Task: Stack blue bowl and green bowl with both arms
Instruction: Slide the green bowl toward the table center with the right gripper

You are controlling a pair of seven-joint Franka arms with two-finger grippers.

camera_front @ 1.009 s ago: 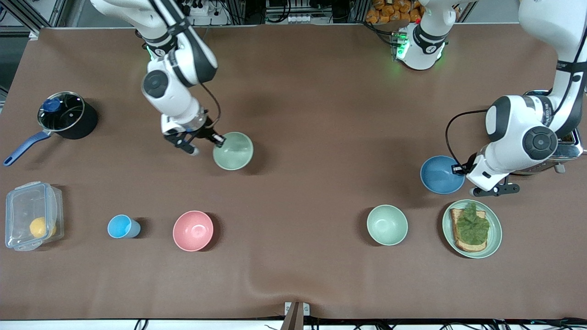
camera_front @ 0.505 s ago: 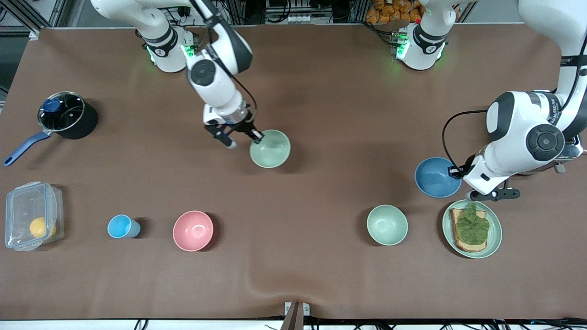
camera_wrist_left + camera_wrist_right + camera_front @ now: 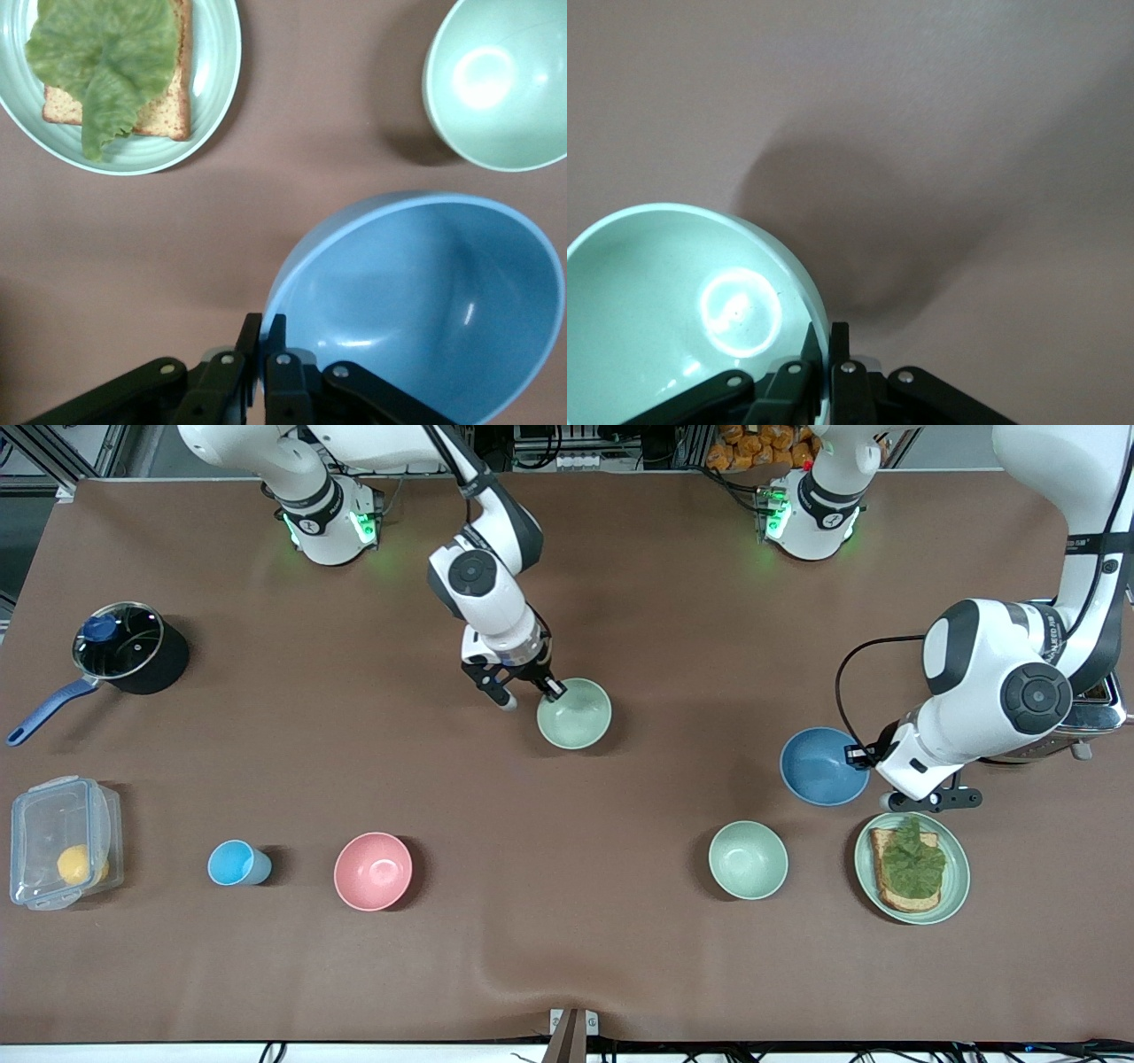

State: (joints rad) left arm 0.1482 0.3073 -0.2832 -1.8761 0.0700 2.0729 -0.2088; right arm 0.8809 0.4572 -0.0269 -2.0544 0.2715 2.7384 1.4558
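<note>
The right gripper [image 3: 547, 688] is clenched on the rim of the green bowl [image 3: 574, 713], holding it up over the middle of the table [image 3: 567, 957] — toward the right arm's end from the blue bowl [image 3: 824, 766]. The left gripper [image 3: 858, 756] pinches the blue bowl's rim and holds that bowl in the air, tilted, beside the plate [image 3: 955, 886] of toast [image 3: 904, 886] and lettuce [image 3: 912, 859]. A second green bowl [image 3: 748, 859] sits on the table beside the plate — nearer to the front camera than the blue bowl.
</note>
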